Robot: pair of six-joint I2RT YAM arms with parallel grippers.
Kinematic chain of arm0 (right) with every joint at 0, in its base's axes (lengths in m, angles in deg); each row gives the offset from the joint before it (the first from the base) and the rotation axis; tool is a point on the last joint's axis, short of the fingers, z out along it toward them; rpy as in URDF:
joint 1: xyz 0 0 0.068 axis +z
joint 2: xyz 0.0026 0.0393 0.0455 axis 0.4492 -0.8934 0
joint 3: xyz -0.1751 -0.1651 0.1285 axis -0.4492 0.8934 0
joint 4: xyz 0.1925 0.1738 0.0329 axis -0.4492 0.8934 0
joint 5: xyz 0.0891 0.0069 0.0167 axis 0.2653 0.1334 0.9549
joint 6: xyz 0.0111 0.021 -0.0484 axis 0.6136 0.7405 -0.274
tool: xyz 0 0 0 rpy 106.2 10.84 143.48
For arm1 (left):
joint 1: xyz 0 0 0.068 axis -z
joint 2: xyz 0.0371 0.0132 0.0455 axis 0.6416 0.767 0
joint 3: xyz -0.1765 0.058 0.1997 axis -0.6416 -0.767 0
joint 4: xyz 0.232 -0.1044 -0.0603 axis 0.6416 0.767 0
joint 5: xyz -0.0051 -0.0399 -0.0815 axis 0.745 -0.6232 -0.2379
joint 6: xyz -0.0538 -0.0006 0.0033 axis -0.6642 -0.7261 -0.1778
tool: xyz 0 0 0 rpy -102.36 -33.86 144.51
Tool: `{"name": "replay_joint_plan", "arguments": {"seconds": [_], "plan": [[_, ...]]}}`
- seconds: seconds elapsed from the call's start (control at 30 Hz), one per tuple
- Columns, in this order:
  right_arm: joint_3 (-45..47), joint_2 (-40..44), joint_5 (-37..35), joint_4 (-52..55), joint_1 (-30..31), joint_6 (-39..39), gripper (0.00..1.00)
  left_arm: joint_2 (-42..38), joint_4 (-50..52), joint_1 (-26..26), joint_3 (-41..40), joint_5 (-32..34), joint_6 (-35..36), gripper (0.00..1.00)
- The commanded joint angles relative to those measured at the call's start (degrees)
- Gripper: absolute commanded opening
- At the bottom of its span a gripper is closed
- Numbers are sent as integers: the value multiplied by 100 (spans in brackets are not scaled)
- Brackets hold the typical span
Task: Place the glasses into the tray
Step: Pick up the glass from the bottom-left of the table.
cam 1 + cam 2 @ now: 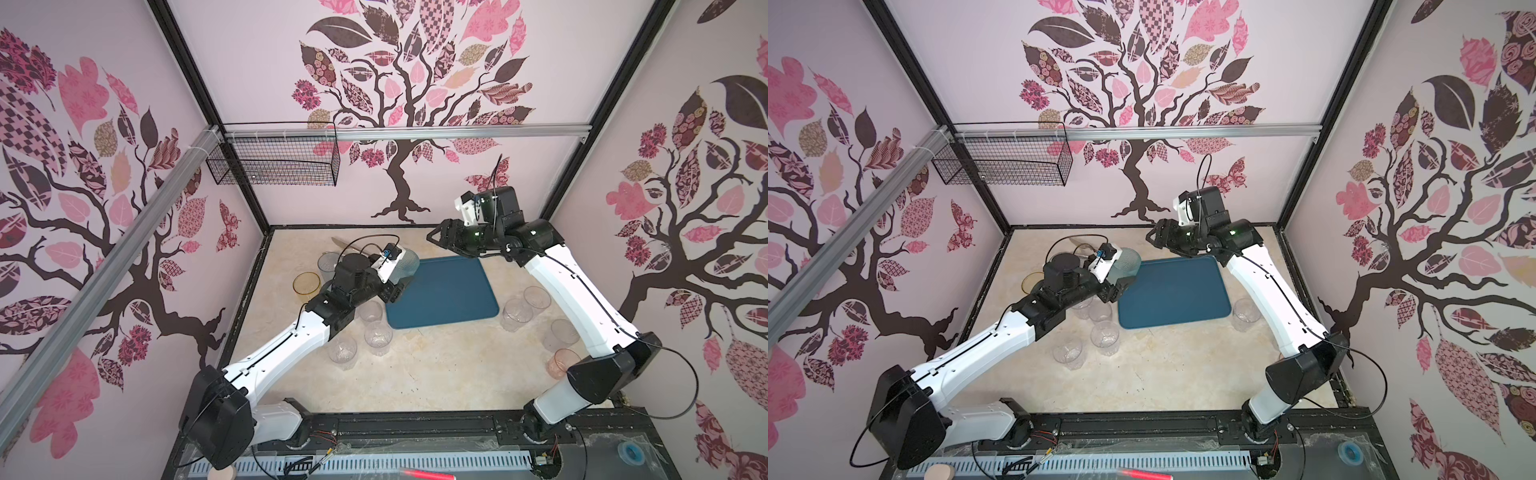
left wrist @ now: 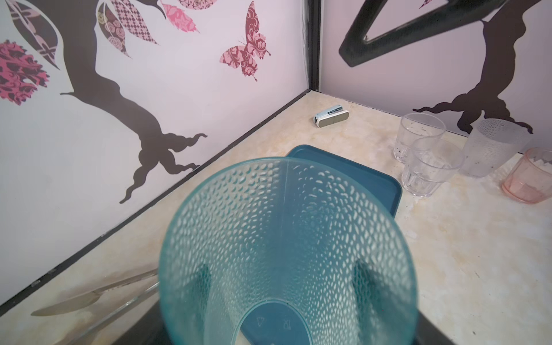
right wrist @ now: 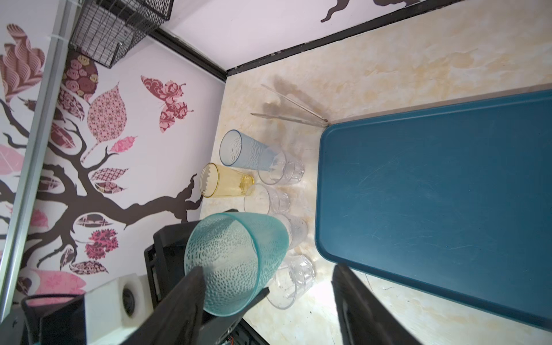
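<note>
In both top views the left hand (image 1: 392, 292) is clamped on the teal-green glass (image 1: 405, 266) and holds it tilted above the tabletop (image 1: 436, 365). The tray (image 1: 449, 291) lies just past its fingertips. The amber glass (image 1: 306, 284) and the blue-grey glass (image 1: 328, 264) stand behind its wrist, and several short clear glasses (image 1: 378, 334) stand beside its forearm. Across the tray the right hand (image 1: 434, 237) hangs in the air with its jaws parted, holding nothing. A frosted glass (image 1: 565, 332) and a pinkish glass (image 1: 562, 361) stand back along its arm. In the left wrist view the teal-green glass fills the grip, rim nearest the camera, and the dark fingers (image 2: 203, 283) show through its dimpled wall on both sides. A corner of the tray lies beyond the rim, with a stapler (image 2: 331, 115) farther ahead. The tongs (image 2: 98, 295) lie close beside the hand. In the right wrist view the right hand's two fingers (image 3: 179, 298) stand well apart. The tray is ahead of one and the held teal-green glass is ahead of the other. The amber and blue-grey glasses are farther on, with the tongs near the tray's corner.
</note>
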Motion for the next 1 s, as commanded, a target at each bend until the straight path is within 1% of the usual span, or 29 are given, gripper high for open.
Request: {"name": "replay_joint_plan", "arguments": {"seconds": [0.0,0.1,0.2,0.37,0.53,0.63,0.77,0.9,0.97], "plan": [[-248,-300,220,774,100,-395,64,13,-593,57,-126,-333,336,44],[-371,-462,-79,966,322,-594,63,46,-601,130,-149,-368,375,43],[-246,-524,-65,817,414,-573,59,56,-619,175,-195,-481,287,42],[60,-584,-208,586,559,-507,44,134,-503,368,-206,-371,448,41],[119,-662,-772,530,688,-572,26,456,-398,379,-51,-93,464,42],[183,-693,-943,497,710,-604,18,602,-369,382,37,-21,472,41],[324,-645,-1219,430,712,-635,8,610,-404,378,6,129,423,45],[372,-632,-1180,350,715,-640,4,629,-409,387,6,141,321,48],[423,-624,-1218,328,717,-650,2,644,-442,385,-5,117,216,53]]}}
